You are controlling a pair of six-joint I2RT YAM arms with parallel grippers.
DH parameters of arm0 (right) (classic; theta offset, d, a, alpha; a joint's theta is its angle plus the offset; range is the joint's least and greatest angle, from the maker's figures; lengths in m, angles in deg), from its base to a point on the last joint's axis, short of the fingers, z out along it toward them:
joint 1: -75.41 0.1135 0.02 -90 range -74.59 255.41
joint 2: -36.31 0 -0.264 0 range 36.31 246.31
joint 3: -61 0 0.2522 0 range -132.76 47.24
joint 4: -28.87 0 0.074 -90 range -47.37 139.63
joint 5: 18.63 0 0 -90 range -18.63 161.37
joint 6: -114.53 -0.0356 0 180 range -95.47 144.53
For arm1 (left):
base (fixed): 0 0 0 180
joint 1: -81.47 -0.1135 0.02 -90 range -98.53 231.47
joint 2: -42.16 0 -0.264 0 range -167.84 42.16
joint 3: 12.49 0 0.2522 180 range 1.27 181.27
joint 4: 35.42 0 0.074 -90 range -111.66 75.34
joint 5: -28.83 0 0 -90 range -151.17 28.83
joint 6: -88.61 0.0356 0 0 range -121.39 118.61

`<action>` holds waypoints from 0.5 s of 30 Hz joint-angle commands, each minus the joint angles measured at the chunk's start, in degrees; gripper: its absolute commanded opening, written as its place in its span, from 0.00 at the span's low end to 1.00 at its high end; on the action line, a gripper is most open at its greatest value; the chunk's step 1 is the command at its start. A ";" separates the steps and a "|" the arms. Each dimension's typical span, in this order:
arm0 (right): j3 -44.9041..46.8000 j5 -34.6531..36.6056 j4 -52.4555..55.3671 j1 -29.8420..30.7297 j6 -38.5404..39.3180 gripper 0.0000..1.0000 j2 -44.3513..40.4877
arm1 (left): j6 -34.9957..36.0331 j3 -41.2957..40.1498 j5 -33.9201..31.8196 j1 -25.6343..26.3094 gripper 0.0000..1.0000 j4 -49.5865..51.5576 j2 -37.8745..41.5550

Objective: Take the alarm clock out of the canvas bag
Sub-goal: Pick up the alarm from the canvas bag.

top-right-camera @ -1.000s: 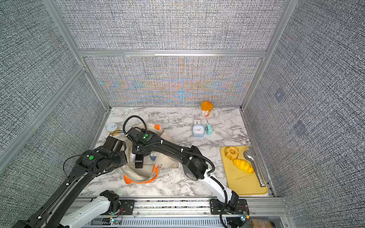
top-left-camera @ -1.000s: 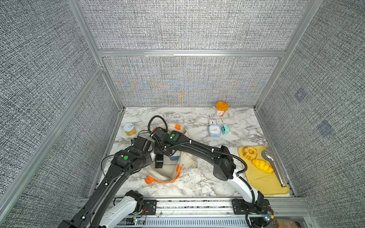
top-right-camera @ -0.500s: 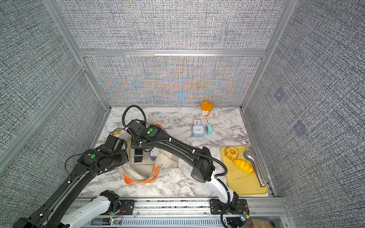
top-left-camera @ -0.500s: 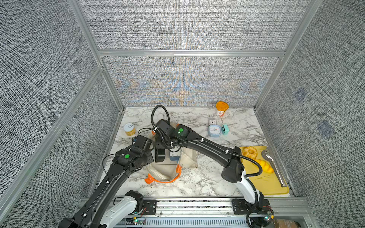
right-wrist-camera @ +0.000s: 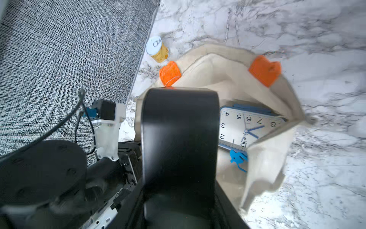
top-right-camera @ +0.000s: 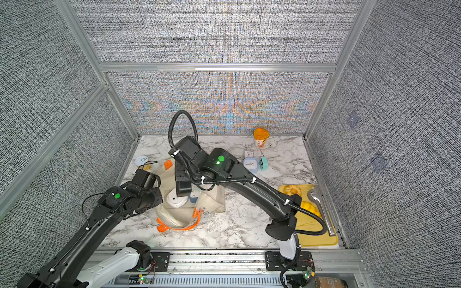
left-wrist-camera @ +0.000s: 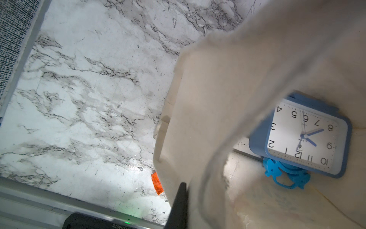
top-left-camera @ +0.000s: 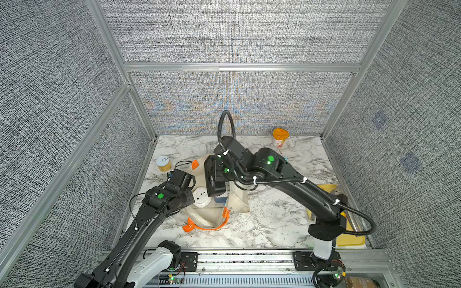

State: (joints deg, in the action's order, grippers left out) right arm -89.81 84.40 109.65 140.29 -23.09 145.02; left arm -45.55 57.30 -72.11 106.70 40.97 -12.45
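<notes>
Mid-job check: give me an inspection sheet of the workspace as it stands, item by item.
Surface: marble table, no spills seen.
Job's things: canvas bag, mouth held open; blue alarm clock inside it, face showing.
Clutter: small clocks, orange-lidded cup, can, yellow tray with pastries and a wrench.
Grippers: left gripper shut on the bag's rim; right gripper well above the bag's mouth, jaws unclear.
Cables: black hose loops up, free of the bag.
Surroundings: grey fabric walls, aluminium frame.
</notes>
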 commanded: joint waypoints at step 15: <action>17.11 2.73 -1.37 -25.17 12.05 0.38 -14.49 | 7.46 0.78 2.49 -0.11 0.00 -5.55 0.81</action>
State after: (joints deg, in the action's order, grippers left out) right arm -76.37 88.86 114.29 118.08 -14.52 131.16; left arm -40.50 58.29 -71.28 106.66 38.26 -11.86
